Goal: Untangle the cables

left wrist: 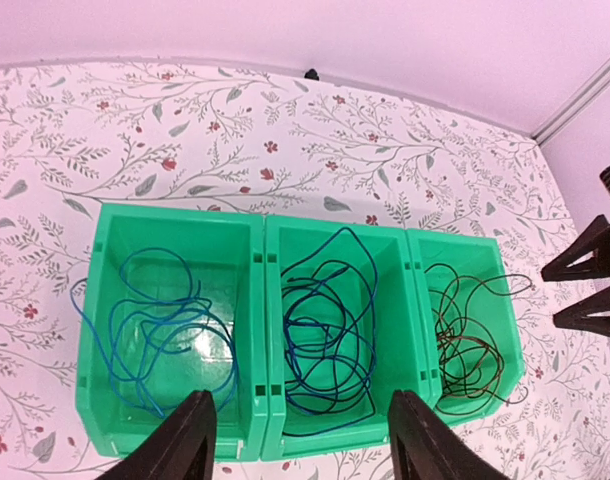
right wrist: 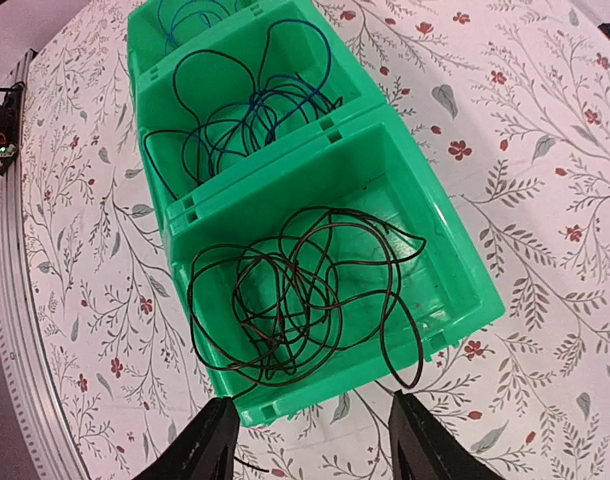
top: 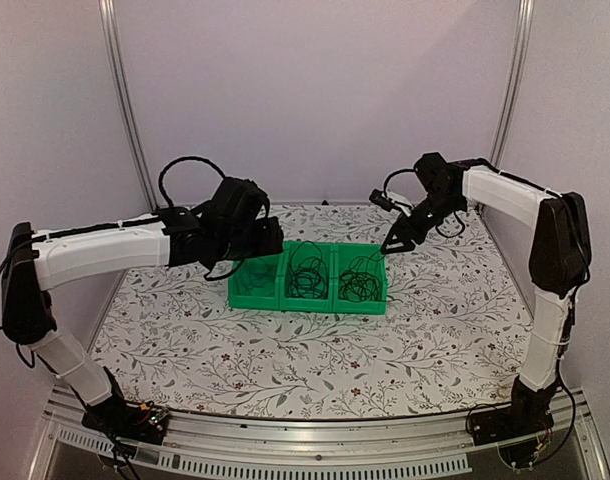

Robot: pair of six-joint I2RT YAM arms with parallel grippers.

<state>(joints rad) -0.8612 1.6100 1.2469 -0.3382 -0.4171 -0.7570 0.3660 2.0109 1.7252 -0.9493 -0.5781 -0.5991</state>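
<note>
Three green open-topped plastic bins are set side by side, touching, in a row on the desk (top: 285,350), which is covered in a white cloth printed with leafy sprigs and small red flowers. The row lies in the far half of the desk, roughly midway between its left and right edges.

The cables are found sorted, one coil to a bin. A thin blue cable (left wrist: 155,320) is loosely looped inside the left bin (left wrist: 175,212). A dark cable (left wrist: 325,330), black with blue strands showing, is coiled in the middle bin (left wrist: 295,225), with one loop raised against its far wall. A thin black cable (right wrist: 305,290) is piled in the right bin (right wrist: 455,250); one loop is draped over the rim of that bin, on the side nearest the right edge of the desk.

The left gripper (left wrist: 305,445) is held above the near side of the left and middle bins with its fingers (left wrist: 190,440) spread wide, and nothing is held between them. The right gripper (right wrist: 315,445) is poised above the desk just beside the right bin, on the side toward the desk's right edge; its fingers (right wrist: 420,440) are likewise parted and no cable is gripped.
</note>
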